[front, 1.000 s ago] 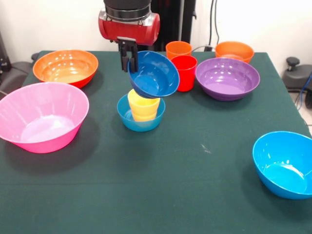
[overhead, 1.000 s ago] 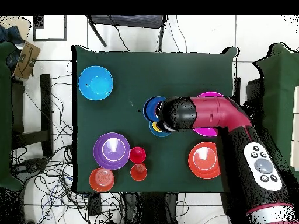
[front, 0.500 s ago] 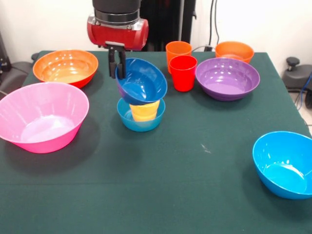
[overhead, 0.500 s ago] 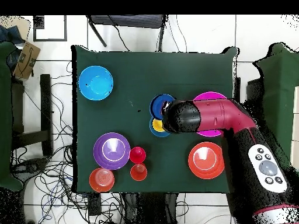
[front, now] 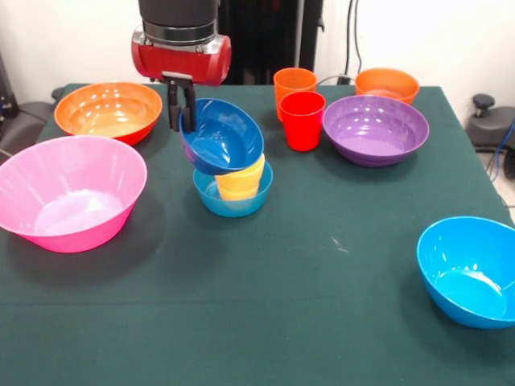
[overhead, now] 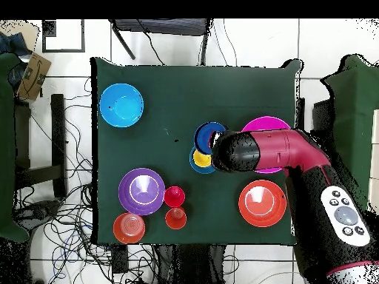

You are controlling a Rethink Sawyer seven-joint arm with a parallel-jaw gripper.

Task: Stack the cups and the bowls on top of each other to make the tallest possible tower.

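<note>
**Dark blue bowl held tilted over the yellow cup**

The green table (front: 322,322) had most of its open cloth along the near edge in the front view, between the large pink bowl (front: 68,193) at one side and the bright blue bowl (front: 471,269) near the opposite corner. The far edge was crowded: the large orange bowl (front: 109,110) at one corner, then the orange cup (front: 294,83), the red cup (front: 303,121), the purple bowl (front: 375,129) and the small orange bowl (front: 387,84) toward the other.

Near the middle stood the tower: a small light blue bowl (front: 233,197) flat on the cloth with the yellow cup (front: 240,181) upright inside it. The gripper (front: 182,112) was closed on the rim of a small dark blue bowl (front: 223,137), one finger inside the rim and one outside. That bowl hung tilted, its open side facing the near edge and its lower edge at the yellow cup's mouth; whether it touched the cup I could not tell.

Every other bowl and cup looked empty. From overhead, the arm (overhead: 281,151) covered part of the pink bowl.
</note>
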